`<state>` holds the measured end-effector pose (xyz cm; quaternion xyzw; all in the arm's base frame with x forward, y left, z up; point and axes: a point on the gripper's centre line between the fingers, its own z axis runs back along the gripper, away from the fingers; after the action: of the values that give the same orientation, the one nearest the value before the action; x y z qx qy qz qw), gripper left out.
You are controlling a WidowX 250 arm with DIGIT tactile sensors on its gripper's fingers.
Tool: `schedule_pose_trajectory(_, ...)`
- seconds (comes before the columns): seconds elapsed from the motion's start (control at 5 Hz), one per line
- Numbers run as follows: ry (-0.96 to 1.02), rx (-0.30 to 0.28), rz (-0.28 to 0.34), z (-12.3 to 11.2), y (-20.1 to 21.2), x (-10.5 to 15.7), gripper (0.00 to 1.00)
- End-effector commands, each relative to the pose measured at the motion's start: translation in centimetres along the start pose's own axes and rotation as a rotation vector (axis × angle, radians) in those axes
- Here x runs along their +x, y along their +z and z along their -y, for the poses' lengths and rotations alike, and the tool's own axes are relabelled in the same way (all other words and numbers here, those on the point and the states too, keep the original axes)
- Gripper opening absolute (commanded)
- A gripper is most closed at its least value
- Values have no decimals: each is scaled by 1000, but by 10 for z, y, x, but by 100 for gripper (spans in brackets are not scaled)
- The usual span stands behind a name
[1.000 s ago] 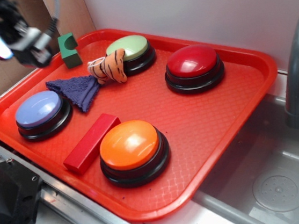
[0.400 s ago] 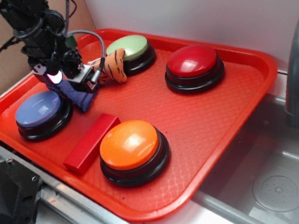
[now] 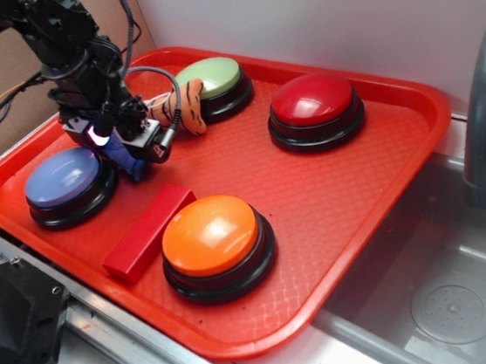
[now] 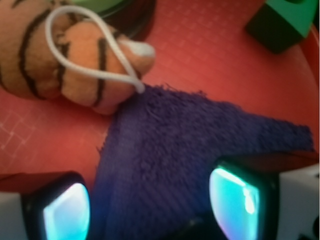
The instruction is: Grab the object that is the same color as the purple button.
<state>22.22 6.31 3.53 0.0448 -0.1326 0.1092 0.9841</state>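
Jaws stand apart on the gripper (image 4: 150,207), one finger on each side of the purple cloth (image 4: 190,145), not yet closed on it. This cloth lies flat on the red tray (image 3: 336,224), just beside the purple button (image 3: 63,179) and touching the plush tiger (image 4: 60,55). Judged soft, light and limp terry, it should bunch readily; pinch the thick middle fold, clear of the tiger's white loop (image 4: 90,50). Farther off sits a green block (image 4: 287,20). Beyond the tray stand a sink (image 3: 450,299) and faucet (image 3: 485,110).
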Motion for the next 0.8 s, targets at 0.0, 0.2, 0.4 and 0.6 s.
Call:
schedule_pose_trajectory(0.0,41,-27,9,-14,-11,16,86)
schedule_pose_trajectory(0.2,61,-36,2,-17,-18,20,0)
schedule_pose_trajectory(0.4,70,-59,-10,-19,-28,37,0)
schedule_pose_trajectory(0.6,74,-62,-18,-18,-30,43,0)
